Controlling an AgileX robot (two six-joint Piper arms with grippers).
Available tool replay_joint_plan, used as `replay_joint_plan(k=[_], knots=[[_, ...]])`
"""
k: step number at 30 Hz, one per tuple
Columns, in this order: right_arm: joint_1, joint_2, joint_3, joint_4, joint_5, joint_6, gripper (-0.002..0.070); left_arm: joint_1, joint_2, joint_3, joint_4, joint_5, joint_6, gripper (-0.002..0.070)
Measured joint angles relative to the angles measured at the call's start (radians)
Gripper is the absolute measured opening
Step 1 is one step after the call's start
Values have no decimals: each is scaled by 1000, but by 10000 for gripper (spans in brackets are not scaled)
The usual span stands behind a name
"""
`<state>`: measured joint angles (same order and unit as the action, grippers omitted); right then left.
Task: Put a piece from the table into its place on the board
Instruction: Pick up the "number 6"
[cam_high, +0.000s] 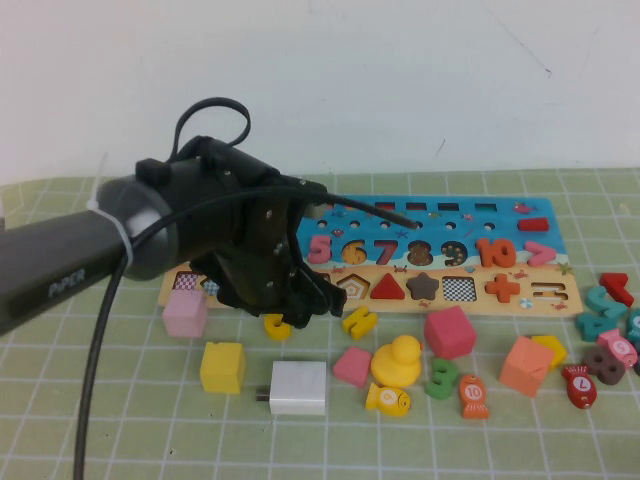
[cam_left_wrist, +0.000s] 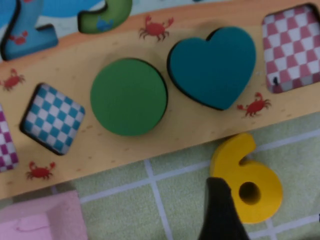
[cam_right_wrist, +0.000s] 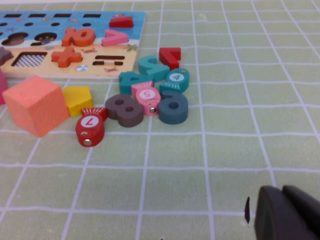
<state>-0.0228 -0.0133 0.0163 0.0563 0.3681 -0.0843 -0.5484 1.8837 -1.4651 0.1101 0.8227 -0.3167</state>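
Your left pincer hangs low over the front edge of the board, and the yellow "6" lies on the green checked bench right beneath it, just off the board's tan strip, below the teal heart. In the left wrist view one dark fingertip overlaps the numeral's left side; the other finger is out of frame. The jaws look spread and the numeral lies flat on the cloth, not lifted, so treat it as not gripped.

The "6" lies with its stem pointing at the board's edge and its round bowl away from it, so its long axis runs roughly across the board's front edge. Your left arm is by far the nearer; the right pincer sits well off to the right, past the pile of loose numerals, and I cannot tell how its jaws stand.

The piece is small, flat, glossy yellow wood with a small hole through the bowl.
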Motion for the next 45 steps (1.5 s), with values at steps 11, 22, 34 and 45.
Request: replay_joint_plan(k=[11, 22, 34, 45], knots=[[0, 0, 0, 0, 0, 0, -3, 0, 41, -10, 40, 0, -3, 361], [0, 0, 0, 0, 0, 0, -3, 9, 41, -10, 40, 0, -5, 329], [0, 0, 0, 0, 0, 0, -3, 9, 64, -12, 4, 0, 23, 291], [0, 0, 0, 0, 0, 0, -3, 9, 75, -78, 0, 76, 32, 291]])
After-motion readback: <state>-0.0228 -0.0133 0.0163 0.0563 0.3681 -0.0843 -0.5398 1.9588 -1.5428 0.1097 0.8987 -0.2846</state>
